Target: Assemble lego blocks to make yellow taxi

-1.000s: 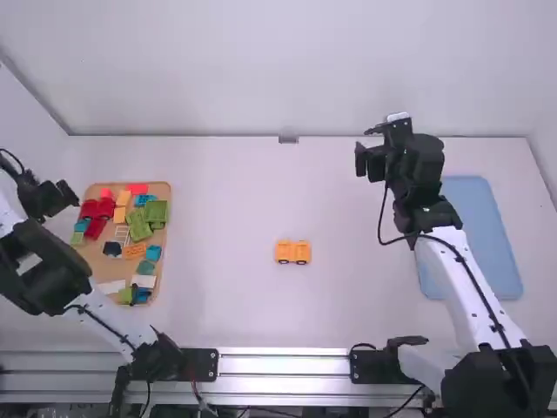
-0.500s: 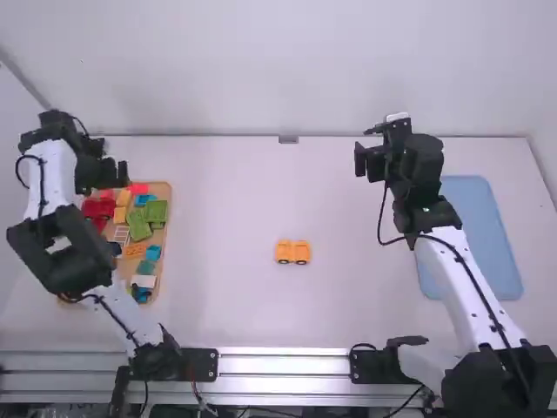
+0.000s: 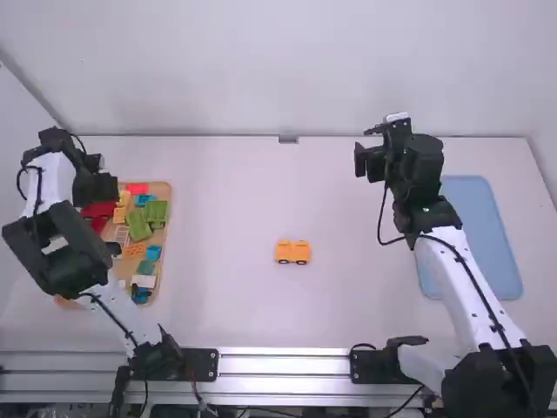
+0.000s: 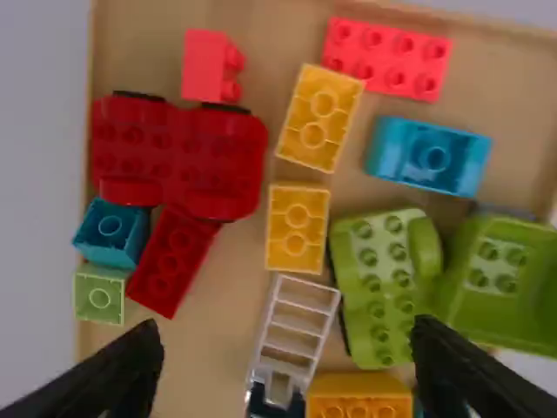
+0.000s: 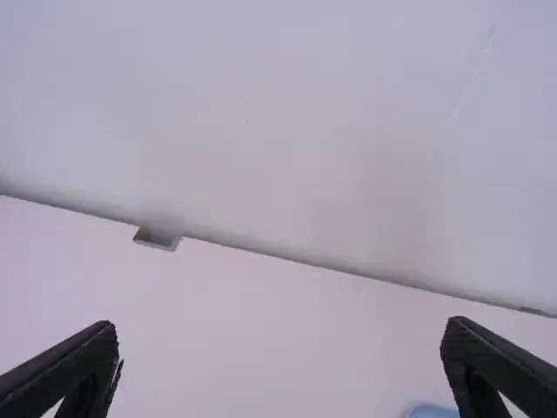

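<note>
At the tray's (image 3: 164, 190) 11 o'clock, left hand (image 4: 286, 339): fingers wide, nothing between them; has swung in from outside the 10 o'clock edge.
Meaning: likely brick selection; next, align over one yellow piece and descend. Adjacent bricks may be nudged.
Wheeled yellow-orange taxi body (image 3: 292, 252): high view, near centre of the surface (image 3: 235, 305), upright on its wheels; unmoved.
Yellow bricks (image 4: 320, 118) (image 4: 297, 228): left wrist view shows hollow undersides facing up; turning may be required.
Right hand (image 5: 280, 329): surface's 1 o'clock, fingers wide, empty; position unchanged.
</note>
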